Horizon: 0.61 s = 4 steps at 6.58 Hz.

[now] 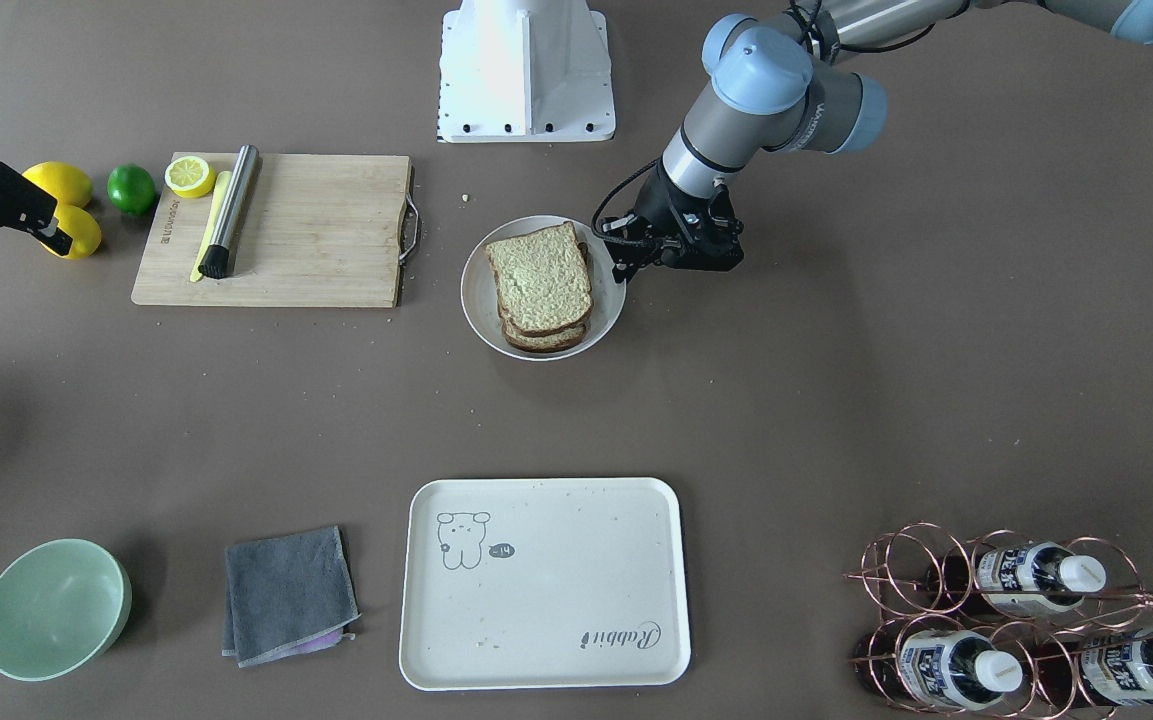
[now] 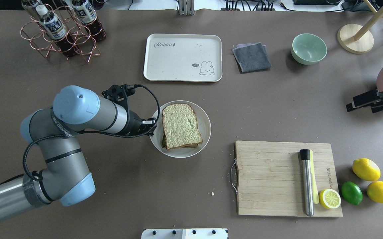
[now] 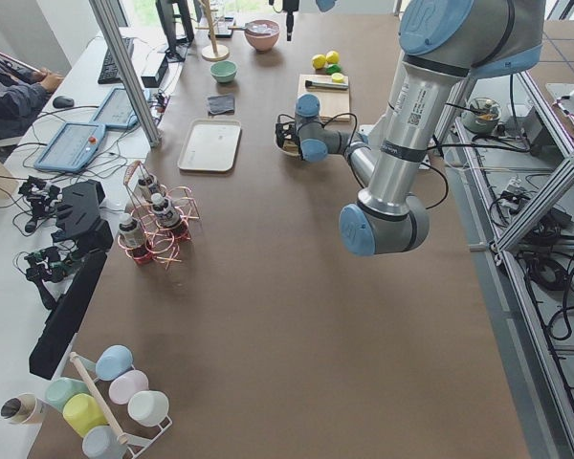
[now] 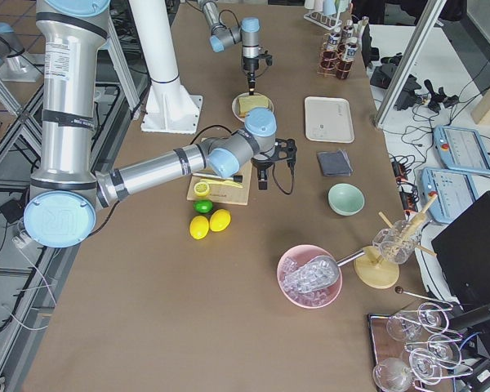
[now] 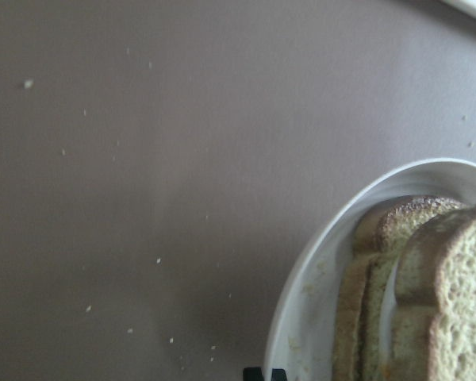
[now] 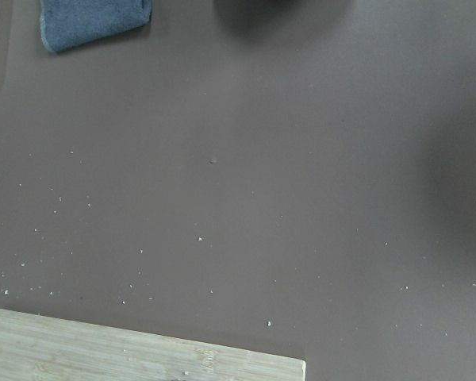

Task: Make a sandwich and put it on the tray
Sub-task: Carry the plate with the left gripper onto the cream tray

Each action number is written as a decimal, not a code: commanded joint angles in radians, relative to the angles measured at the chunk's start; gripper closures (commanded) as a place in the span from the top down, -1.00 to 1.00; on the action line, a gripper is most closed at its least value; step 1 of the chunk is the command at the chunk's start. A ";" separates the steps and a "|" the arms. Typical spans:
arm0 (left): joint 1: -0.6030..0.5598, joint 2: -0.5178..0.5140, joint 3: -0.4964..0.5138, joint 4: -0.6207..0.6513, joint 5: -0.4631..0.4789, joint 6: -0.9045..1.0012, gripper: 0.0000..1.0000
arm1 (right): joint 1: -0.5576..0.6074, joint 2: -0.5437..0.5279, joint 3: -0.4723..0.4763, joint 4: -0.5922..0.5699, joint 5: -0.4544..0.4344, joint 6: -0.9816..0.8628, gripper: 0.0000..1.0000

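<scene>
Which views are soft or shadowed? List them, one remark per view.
Left wrist view: soft all over, the sandwich and the plate rim too close to be crisp. Right wrist view: sharper, the cutting board grain readable, with dark shading at the top and right edge. Overhead view: even light, no glare, a soft shadow beside the green bowl.

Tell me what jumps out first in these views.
The sandwich sits stacked on the round white plate at mid-table, with the left gripper closed on the plate's rim on the robot's left. The cream tray, across the table from the robot, holds only crumbs.
</scene>
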 commanded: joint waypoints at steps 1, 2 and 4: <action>-0.160 -0.164 0.222 -0.015 -0.153 0.123 -1.00 | 0.003 0.000 0.005 0.000 0.001 0.000 0.99; -0.217 -0.259 0.430 -0.130 -0.186 0.158 -1.00 | 0.003 0.003 0.006 0.000 0.000 0.000 0.99; -0.277 -0.489 0.869 -0.281 -0.209 0.244 -1.00 | 0.012 0.003 0.008 0.002 -0.008 0.000 0.99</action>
